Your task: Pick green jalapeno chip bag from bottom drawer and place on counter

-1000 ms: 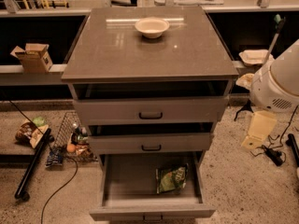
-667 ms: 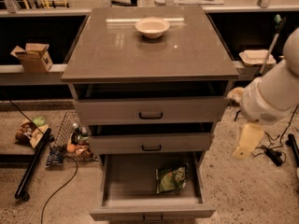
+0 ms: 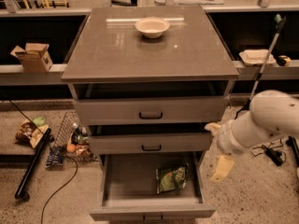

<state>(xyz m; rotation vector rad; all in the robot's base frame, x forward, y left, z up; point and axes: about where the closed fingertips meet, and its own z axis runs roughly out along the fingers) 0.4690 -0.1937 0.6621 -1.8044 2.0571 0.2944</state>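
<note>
The green jalapeno chip bag (image 3: 172, 178) lies flat in the right half of the bottom drawer (image 3: 152, 212), which is pulled out. The two drawers above it are pushed in. The counter (image 3: 149, 55) holds only a white bowl (image 3: 152, 26) near its back edge. My gripper (image 3: 213, 152) is on the white arm at the right, just beside the cabinet's right front corner. It is level with the middle drawer, above and to the right of the bag. Its two pale fingers (image 3: 222, 168) stand apart and nothing is between them.
A wire basket (image 3: 70, 141) with small items and a black pole (image 3: 30, 164) lie on the floor to the left. A cardboard box (image 3: 33, 56) sits on the left shelf. A white tray (image 3: 256, 57) and a leaning stick (image 3: 265, 59) are at the right.
My arm has swung left and down from the right edge of the view to the cabinet's right front corner. The bag, the drawers and the bowl have not moved.
</note>
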